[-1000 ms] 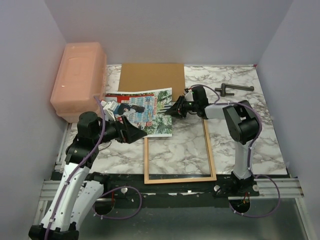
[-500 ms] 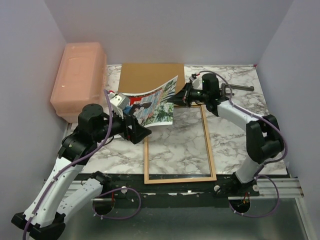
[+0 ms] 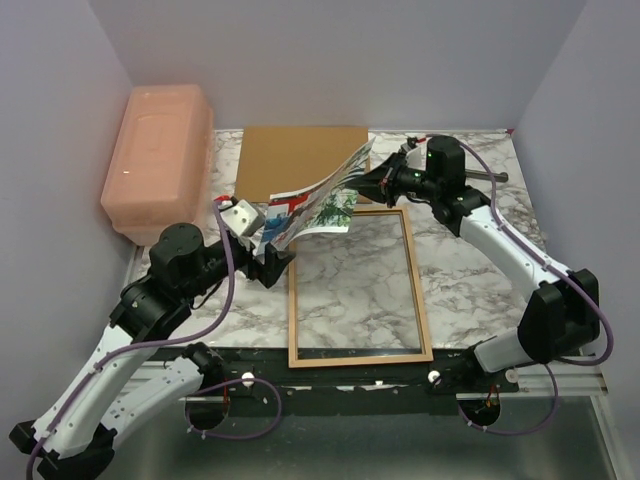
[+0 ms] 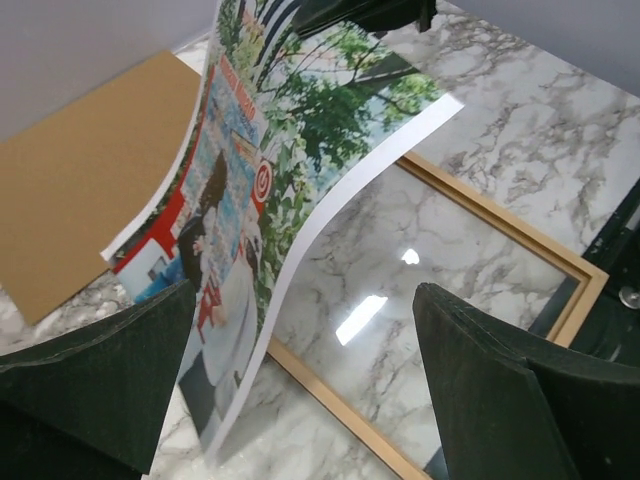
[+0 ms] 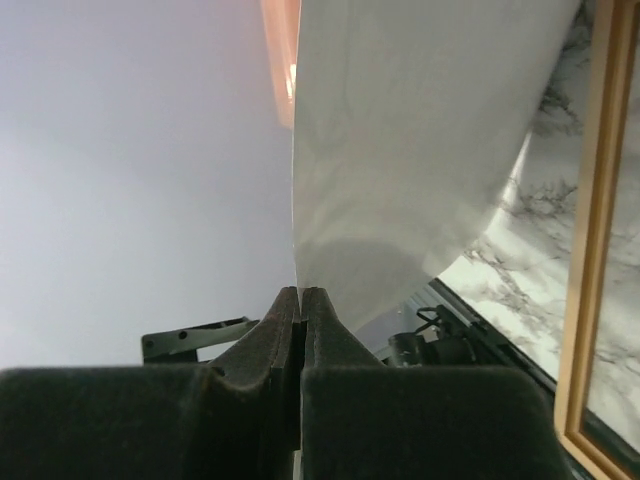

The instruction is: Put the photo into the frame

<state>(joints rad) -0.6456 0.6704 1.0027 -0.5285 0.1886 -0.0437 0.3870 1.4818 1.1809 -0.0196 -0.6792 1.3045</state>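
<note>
Observation 1: the right gripper (image 3: 372, 183) sits in the upper centre of the top view, clenched on the photo (image 3: 310, 205). In the right wrist view its 2 fingers (image 5: 255, 345) are pressed flat together at the lower centre, and the white back of the print rises from between them.

Observation 2: the photo is off the table and curled. In the top view it runs from that grip down and left towards the left gripper (image 3: 268, 262), printed side up, crossing the lower edge of the brown backing board (image 3: 300, 155). Its right corner overhangs the upper left corner of the frame (image 3: 421, 300).

Observation 3: the left gripper is released, with its fingers spread wide. In the left wrist view the 2 dark fingers (image 4: 100, 380) fill the lower corners and the low end of the print hangs between them, nearer the one at lower left. I cannot tell whether the print touches that finger or the table.

Observation 4: the frame lies flat on the marble table (image 3: 480, 260) at the centre of the top view, with only marble inside its border. The photo is not seated in it.

Observation 5: a pink box (image 3: 158, 160) stands at the upper left, beside the board.
</note>
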